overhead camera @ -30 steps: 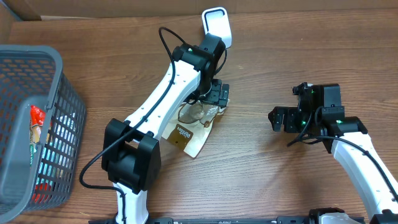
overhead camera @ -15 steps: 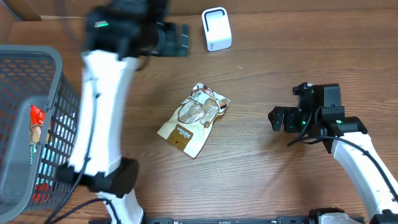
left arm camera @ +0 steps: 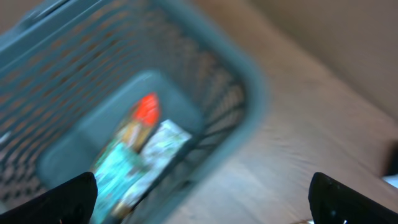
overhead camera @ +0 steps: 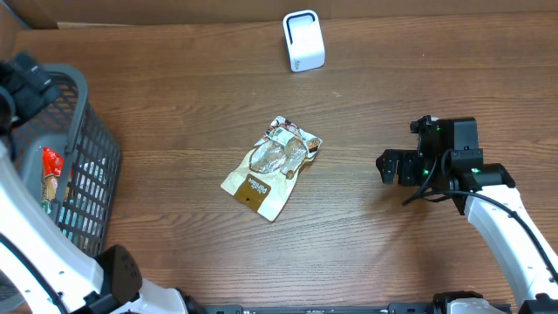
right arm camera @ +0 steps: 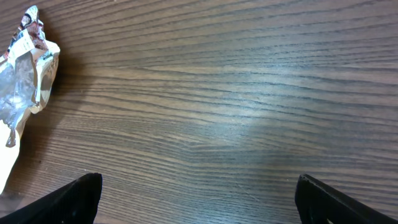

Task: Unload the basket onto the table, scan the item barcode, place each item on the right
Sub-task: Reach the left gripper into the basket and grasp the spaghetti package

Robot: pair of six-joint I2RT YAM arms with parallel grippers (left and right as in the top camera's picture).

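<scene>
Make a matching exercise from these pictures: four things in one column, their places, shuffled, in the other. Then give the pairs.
Things
1. snack pouch
2. white scanner
3. grey basket
4. right gripper

Places
A. left edge of the table
B. middle of the table
C. right side, standing open
D. far edge of the table

Pairs: 1-B, 2-D, 3-A, 4-C
</scene>
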